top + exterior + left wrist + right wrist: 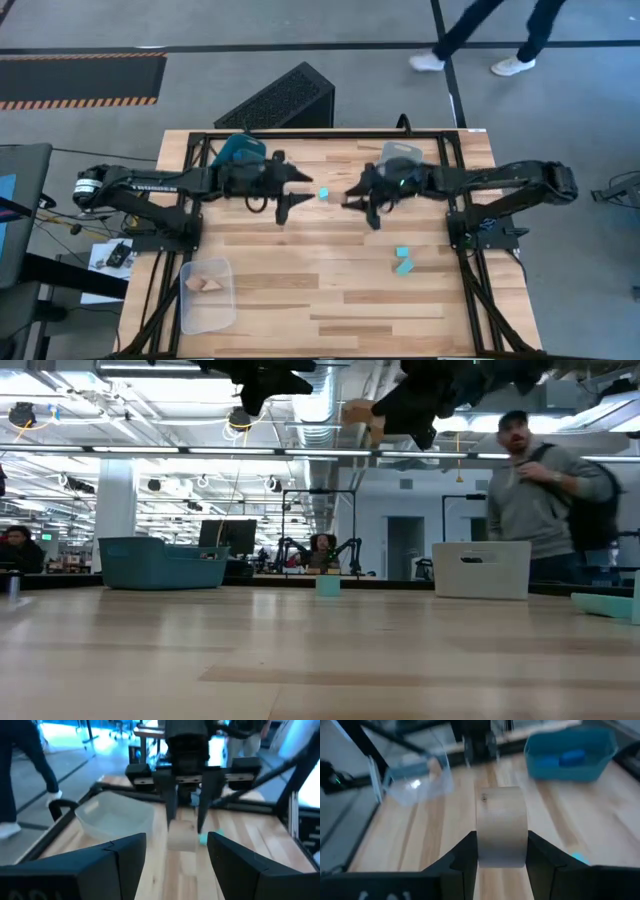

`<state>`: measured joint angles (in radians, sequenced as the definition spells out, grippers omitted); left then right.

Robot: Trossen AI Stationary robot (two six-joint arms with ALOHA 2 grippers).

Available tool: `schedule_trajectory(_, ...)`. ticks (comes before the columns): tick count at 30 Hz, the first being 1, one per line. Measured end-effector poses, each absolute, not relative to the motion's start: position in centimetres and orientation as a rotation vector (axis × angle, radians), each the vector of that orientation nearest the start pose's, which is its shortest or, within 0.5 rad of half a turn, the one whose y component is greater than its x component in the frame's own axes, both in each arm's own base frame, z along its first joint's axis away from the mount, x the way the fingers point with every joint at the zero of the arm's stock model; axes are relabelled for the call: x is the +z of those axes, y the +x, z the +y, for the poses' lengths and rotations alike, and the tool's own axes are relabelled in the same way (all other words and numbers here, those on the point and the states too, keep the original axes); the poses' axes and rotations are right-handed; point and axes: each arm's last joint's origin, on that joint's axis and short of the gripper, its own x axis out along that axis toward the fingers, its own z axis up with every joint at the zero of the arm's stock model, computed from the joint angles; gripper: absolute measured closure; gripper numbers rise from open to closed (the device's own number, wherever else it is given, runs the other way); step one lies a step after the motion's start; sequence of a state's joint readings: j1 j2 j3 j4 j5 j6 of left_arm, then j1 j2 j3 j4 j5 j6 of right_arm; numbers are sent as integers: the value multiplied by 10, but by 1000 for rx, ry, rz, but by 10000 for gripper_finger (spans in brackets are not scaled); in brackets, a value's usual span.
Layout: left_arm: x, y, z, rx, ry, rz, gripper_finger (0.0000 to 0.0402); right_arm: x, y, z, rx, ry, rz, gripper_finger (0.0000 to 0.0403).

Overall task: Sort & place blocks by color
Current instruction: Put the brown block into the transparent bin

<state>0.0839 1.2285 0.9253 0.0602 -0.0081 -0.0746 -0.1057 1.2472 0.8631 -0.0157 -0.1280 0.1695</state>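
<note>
High view: left end effector [296, 190] and right end effector [352, 197] face each other above mid-tabletop [330, 290], a small light cyan block [324, 194] between them; two more cyan blocks [403, 261] lie near the right edge.
Low view: tan piece up high, probably the held block.
Left wrist view: left fingers [120, 862] spread, empty.
Right wrist view: right fingers [465, 857] pinch a tan rounded bare-wood block [501, 826]; dark blue blocks [560, 759] sit in the teal plastic bin [600, 745].
</note>
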Motion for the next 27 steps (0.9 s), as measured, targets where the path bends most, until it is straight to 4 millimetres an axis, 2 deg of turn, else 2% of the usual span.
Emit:
schedule_trajectory(6,325,276,39,126,-83,108,200,288,255,-66,48,295,166,260)
schedule_trajectory(9,329,276,45,152,-77,67,200,289,256,-78,81,314,114,261)
schedule_trajectory(19,330,274,56,193,-105,59,200,274,275,-91,103,347,61,261)
schedule_trajectory(23,327,271,67,200,-195,76,197,276,284,-95,105,350,42,259)
schedule_trajectory(27,325,267,82,132,-262,96,174,282,294,-99,105,340,30,257)
